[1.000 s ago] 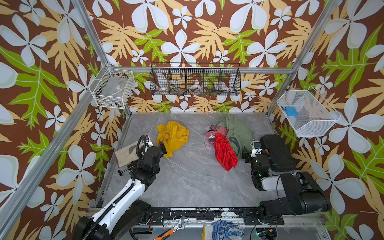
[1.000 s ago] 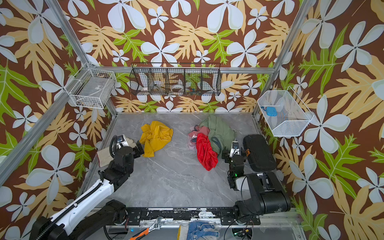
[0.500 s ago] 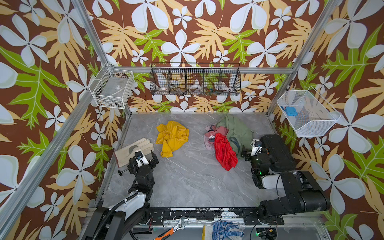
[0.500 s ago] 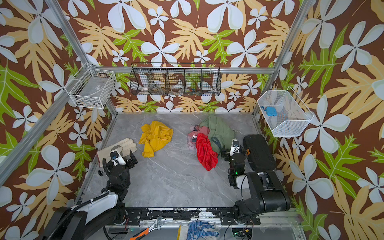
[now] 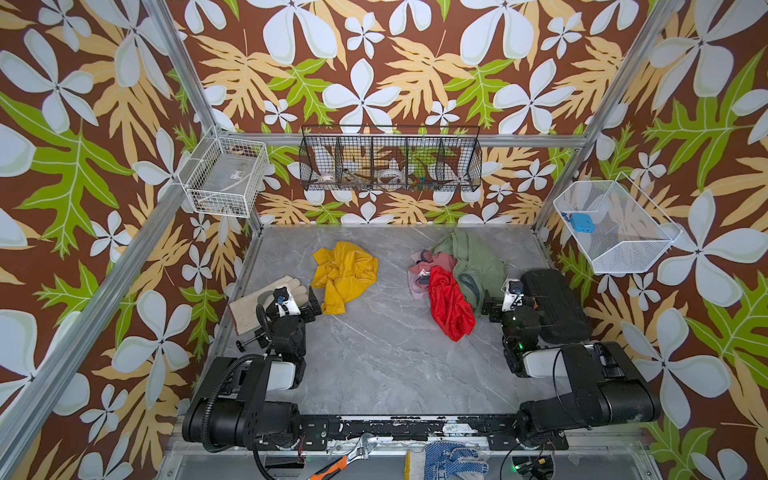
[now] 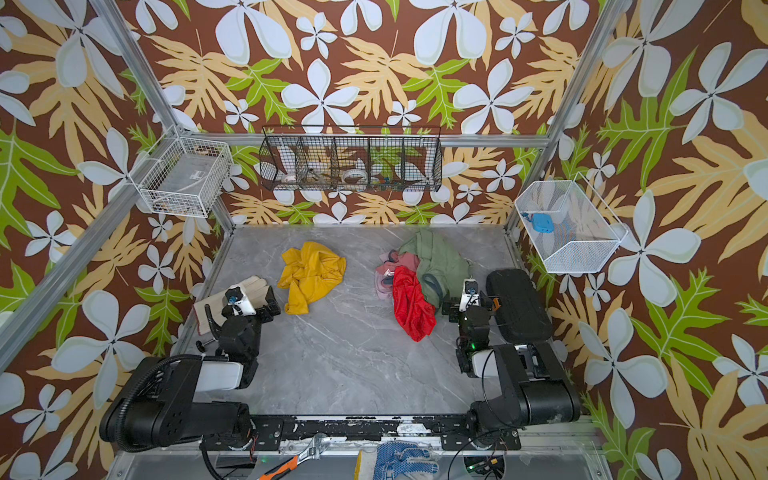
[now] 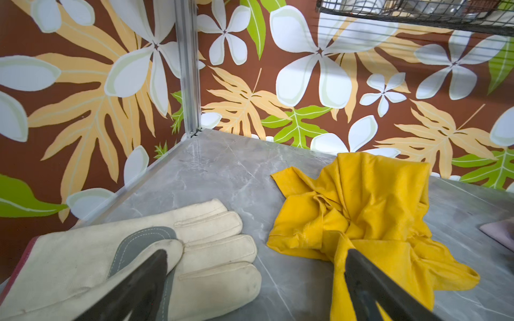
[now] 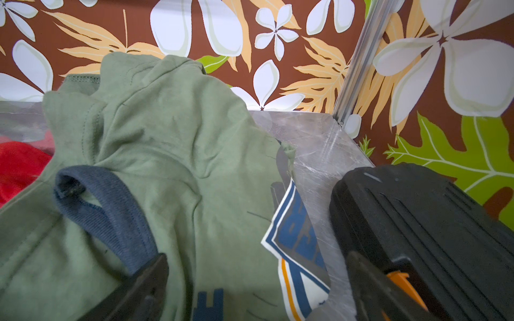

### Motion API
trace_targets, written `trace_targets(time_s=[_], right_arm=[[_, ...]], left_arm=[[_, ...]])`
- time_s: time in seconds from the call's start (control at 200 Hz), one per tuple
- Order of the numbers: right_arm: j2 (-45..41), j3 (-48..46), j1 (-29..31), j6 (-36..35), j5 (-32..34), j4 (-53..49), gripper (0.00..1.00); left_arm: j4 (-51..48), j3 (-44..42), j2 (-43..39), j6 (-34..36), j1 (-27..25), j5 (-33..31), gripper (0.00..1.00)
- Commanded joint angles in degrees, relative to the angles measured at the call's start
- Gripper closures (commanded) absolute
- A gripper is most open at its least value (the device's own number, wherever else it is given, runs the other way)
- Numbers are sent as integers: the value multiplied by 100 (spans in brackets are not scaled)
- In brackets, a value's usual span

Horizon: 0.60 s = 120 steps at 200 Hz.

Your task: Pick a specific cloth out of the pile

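Mustard-yellow fabric, item one: the cloth [image 5: 345, 274] lies crumpled and alone on the grey marbled tabletop [image 5: 395, 361]. I log it left of centre in both top views, well apart from the pile [image 5: 453, 282].

Item two, the pile, sits right of centre toward the back wall. I count three pieces in it:
- an olive-green shirt [image 5: 478, 266] at the back and right, with a navy collar and a blue-and-white print showing in the right wrist view
- a pale pink cloth [image 5: 417, 276] on the pile's left side
- a bright red cloth [image 5: 451, 309] draped down the front, toward the arms

Item three, left fingers [image 7: 150, 275]: spread wide, gripping nothing. They sit well above the tabletop's left part. In my left wrist view one finger stands in front of a cream work glove [image 7: 211, 250] and the other in front of the yellow cloth's near edge. I cannot tell whether it touches.

Item four, right fingers [image 8: 147, 280]: spread wide, holding nothing. They sit at the pile's right side, with one finger over the green shirt's collar and the other beside a black ribbed case [image 5: 555, 305].

Fixtures I note:
- a black wire rack [image 5: 390, 160] on the back wall
- a white wire basket [image 5: 226, 178] at the left corner
- a white mesh basket [image 5: 619, 245] on the right wall, holding a small blue object [image 5: 579, 222]

Front ledge: an orange-handled wrench [image 5: 345, 455] and a blue-dotted glove [image 5: 453, 459].
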Motion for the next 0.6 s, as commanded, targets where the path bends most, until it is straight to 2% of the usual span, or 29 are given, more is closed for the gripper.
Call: trace_targets(time_s=[0.0, 0.596], right_arm=[[6, 27, 4, 39, -19, 39, 1], [14, 36, -2, 39, -23, 30, 1]], left_arm=[[66, 32, -4, -24, 10, 51, 0], [131, 29, 18, -11, 10, 56, 0]])
